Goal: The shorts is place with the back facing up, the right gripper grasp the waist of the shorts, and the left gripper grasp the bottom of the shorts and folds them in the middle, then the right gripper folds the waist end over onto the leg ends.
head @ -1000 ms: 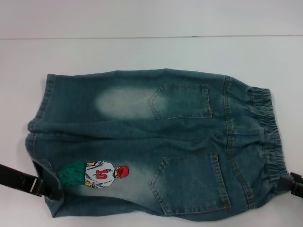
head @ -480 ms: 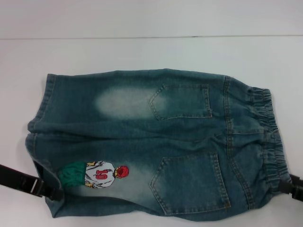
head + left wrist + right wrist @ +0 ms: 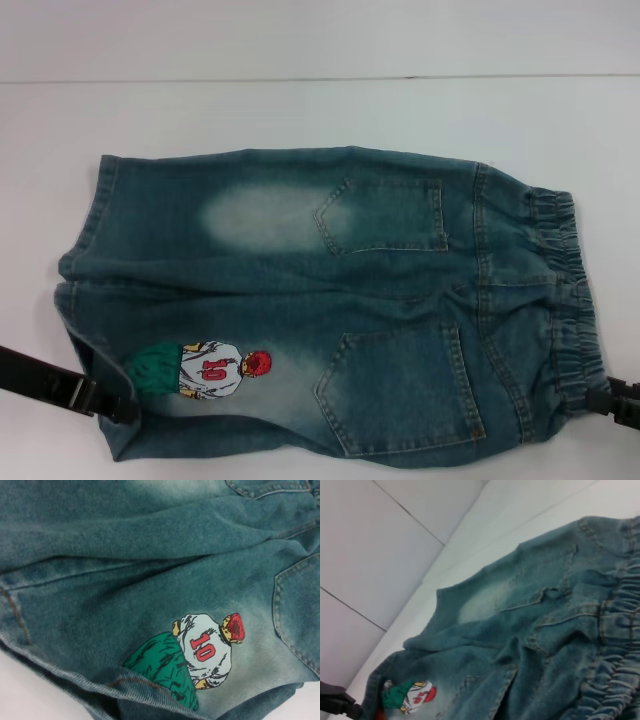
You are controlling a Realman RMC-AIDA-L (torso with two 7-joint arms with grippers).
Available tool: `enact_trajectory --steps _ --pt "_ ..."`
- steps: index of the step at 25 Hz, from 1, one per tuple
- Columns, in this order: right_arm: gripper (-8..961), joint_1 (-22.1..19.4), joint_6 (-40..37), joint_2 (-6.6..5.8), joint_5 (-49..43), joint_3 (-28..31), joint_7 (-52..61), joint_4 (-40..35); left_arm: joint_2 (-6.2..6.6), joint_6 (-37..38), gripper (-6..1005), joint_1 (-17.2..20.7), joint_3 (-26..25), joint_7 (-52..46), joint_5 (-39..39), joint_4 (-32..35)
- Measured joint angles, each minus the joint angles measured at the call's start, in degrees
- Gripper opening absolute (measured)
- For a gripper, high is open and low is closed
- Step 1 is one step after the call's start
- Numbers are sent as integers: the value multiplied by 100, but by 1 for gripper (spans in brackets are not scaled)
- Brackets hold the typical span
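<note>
shorts (image 3: 330, 300): one pair, lying flat on the white table (image 3: 300, 110), back side up, filling most of the head view
long axis: runs left-right across the head view; waist (image 3: 565, 300) points to the robot's right, leg ends (image 3: 85, 260) to its left
pockets: two patch pockets, far one (image 3: 385, 215) and near one (image 3: 400, 390), both close to the waist end
bleached patches: two, one pale oval (image 3: 260, 215) on the far leg, one paler area around the print on the near leg
print (image 3: 205, 368): one cartoon player, number 10, on the near leg close to the hem; sharp in the left wrist view (image 3: 200, 652), small in the right wrist view (image 3: 410, 696)
legs: two; a crease between them runs along the long axis
left gripper (image 3: 110, 405): at the near-left corner, touching the near leg hem just beside the print; hem looks lifted and bunched there; finger gap can't tell, but holding the cloth
right gripper (image 3: 615, 400): at the near-right corner against the waistband's near end; only a dark bit in frame; finger gap can't tell
cut off: both arms mostly out of frame; neither wrist view shows its own fingers
right wrist view extra: dark shape (image 3: 337, 702) at the near leg corner, likely the left gripper, too dark to read
background: pale tiled wall (image 3: 380, 555) beyond the table
</note>
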Motion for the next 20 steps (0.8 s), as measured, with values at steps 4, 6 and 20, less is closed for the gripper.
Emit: enact_trajectory --steps 4,6,20 --pt "773 80 82 -22 -92 -8 93 -10 0 47 54 -5 -9 0 -17 35" --pt "729 98 135 -23 -99 -8 93 -14 0 68 54 -9 -18 -1 -66 45" --pt "135 135 184 -26 -121 -4 381 -102 8 165 53 -24 -41 -17 -162 126"
